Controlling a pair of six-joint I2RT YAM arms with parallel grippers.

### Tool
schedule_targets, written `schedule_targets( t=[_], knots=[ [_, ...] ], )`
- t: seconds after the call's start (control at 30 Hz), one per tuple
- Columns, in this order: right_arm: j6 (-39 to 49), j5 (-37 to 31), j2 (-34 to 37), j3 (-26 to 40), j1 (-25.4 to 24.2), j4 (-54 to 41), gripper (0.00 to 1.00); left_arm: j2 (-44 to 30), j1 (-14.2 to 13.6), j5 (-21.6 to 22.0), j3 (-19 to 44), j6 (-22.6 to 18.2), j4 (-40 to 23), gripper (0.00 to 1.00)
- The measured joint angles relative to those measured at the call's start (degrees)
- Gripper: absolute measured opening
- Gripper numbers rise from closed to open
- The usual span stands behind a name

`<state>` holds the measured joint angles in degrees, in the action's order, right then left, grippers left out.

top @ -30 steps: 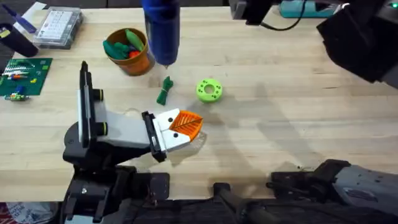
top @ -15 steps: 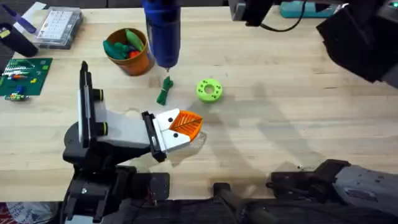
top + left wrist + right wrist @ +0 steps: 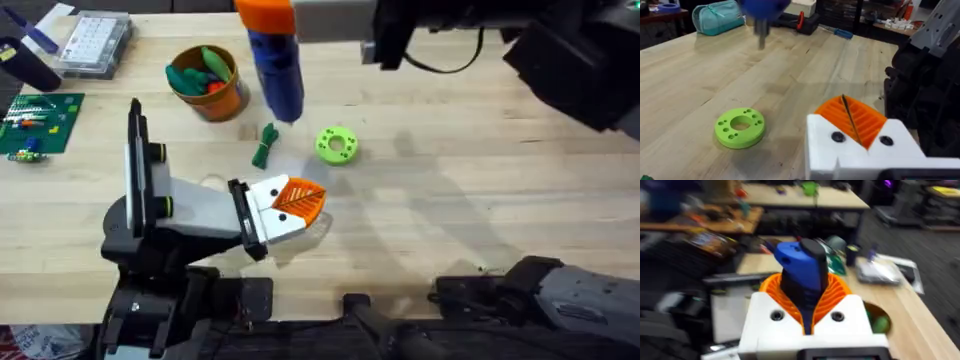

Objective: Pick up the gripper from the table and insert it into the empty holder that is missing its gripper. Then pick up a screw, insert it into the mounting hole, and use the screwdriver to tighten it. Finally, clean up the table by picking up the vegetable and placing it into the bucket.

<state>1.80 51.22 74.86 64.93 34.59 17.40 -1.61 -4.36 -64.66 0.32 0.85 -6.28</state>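
Note:
My right gripper [image 3: 268,20] reaches over the table's far side, shut on the blue screwdriver [image 3: 279,70], which hangs tip-down above the wood. In the right wrist view the screwdriver [image 3: 802,270] sits between the orange pads [image 3: 837,292]. My left gripper [image 3: 305,201] rests low at the front, its orange ribbed gripper pieces [image 3: 860,117] seated in the white holder [image 3: 860,150] and pressed together with nothing between them. Whether the two dark spots on the holder are screws or holes is unclear. The dark green vegetable [image 3: 265,146] lies between both grippers. The orange bucket [image 3: 222,100] holds toy vegetables.
A lime-green disc [image 3: 337,144] lies right of the vegetable and also shows in the left wrist view [image 3: 740,128]. A clear parts box [image 3: 92,42], a purple pen [image 3: 36,36] and a green circuit board [image 3: 38,120] sit at the far left.
My right arm has carried the screwdriver slightly right and toward the near side, so its orange and white fingers now show at the top. The left arm and table objects have not moved.

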Motion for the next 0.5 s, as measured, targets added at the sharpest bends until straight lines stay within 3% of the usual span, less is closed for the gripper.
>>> schedule_targets(
  t=[0.27, 0.5],
  knots=[
    [17.88, -18.69, 0.02, 0.07, -1.1, -14.11, 0.045, 0.0, 0.0, 0.1, 0.0, 0.01, 0.02, 0.009],
    [30.89, -35.02, 4.17, 0.11, -3.54, -14.95, 0.044, 0.0, 0.0, 0.19, 0.0, 0.0, 0.02, 0.009]
  ],
)
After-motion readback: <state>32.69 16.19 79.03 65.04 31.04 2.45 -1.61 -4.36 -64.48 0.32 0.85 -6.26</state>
